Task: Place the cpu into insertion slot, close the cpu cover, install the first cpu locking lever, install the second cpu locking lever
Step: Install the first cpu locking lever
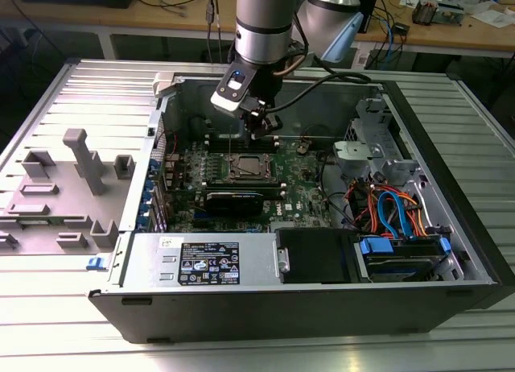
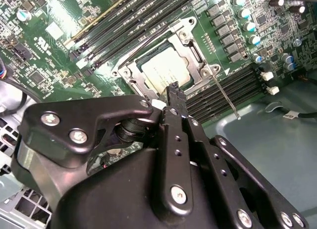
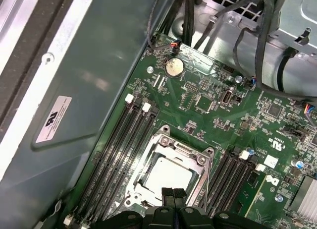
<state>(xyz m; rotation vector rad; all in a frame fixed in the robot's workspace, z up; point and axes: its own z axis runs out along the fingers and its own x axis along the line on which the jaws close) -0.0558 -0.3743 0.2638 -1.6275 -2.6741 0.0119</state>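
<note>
1. Ribbed metal table (image 1: 64,332) carries an open computer case (image 1: 322,312), with the green board (image 3: 208,115) facing up.
2. Chip (image 2: 166,70) sits in the socket (image 1: 243,169), between the memory slots (image 3: 119,149).
3. Cover frame (image 3: 182,150) lies flat around the chip; the silver top shows through its window.
4. One thin lever (image 2: 225,97) sticks out from a socket corner across the slots.
5. Gripper (image 3: 173,192) hangs over the socket's edge, fingers pressed together and gripping nothing. Contact with the frame is unclear.

Memory slots (image 3: 116,154) flank the cpu cover (image 3: 185,150) (2 banks); open room above.
</note>
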